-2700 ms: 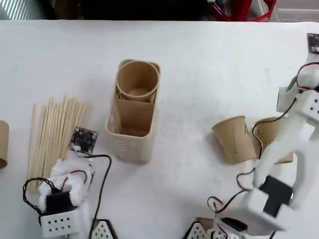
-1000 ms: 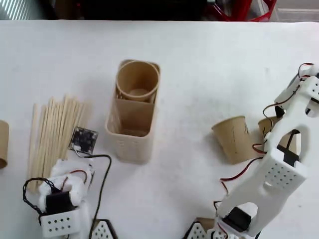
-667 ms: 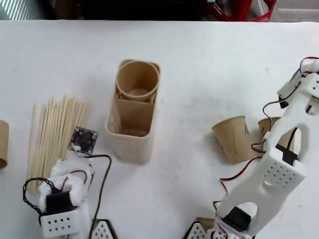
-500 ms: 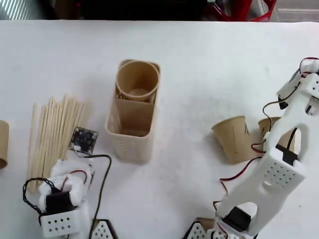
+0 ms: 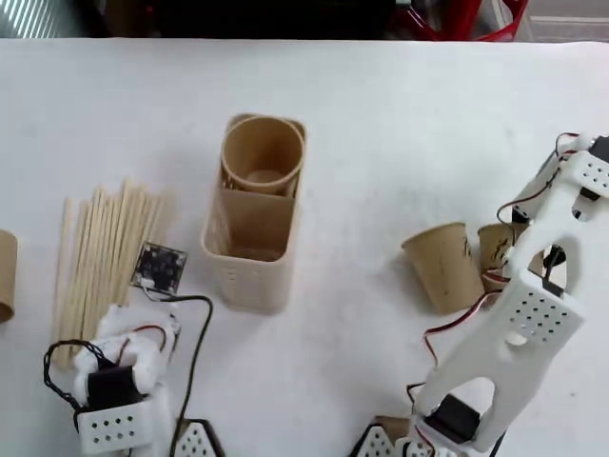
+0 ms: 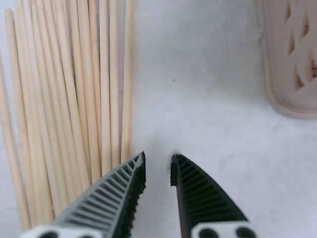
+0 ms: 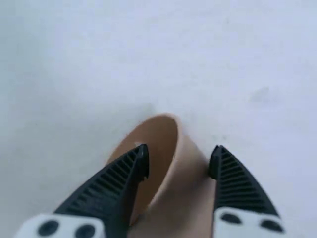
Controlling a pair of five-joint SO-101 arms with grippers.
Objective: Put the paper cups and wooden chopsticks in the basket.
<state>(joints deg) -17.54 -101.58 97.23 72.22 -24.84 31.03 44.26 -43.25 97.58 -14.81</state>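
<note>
Right claw (image 7: pixel 179 161) stood fairly wide, its ribbed black fingers straddling the rim of the outer paper cup (image 7: pixel 185 148). One finger sat at the open mouth and the other beside the smooth tan wall. I could not tell whether either one pressed it. That cup lay tipped on its side, well off to the right arm's side of the basket (image 5: pixel 249 257). The nearer paper cup (image 5: pixel 440 267), a tapered brown cone also on its side, lay just beside it, between it and the basket.

The basket was a tall, beige, round-cornered plastic box with cut-out slots in its wall. An upright paper cup (image 5: pixel 263 157) stood in its far end, with the near end open.

On the basket's other side, the wooden chopsticks (image 5: pixel 100 257) lay in a loose fan of thin pale sticks. My left claw (image 6: pixel 157 166) hung low beside their near ends, its ridged fingers only narrowly apart and holding nothing. Beyond the chopsticks, farther from the basket, lay a fourth paper cup (image 5: pixel 5 276). Everything rested on the white matte table (image 5: pixel 381 114).
</note>
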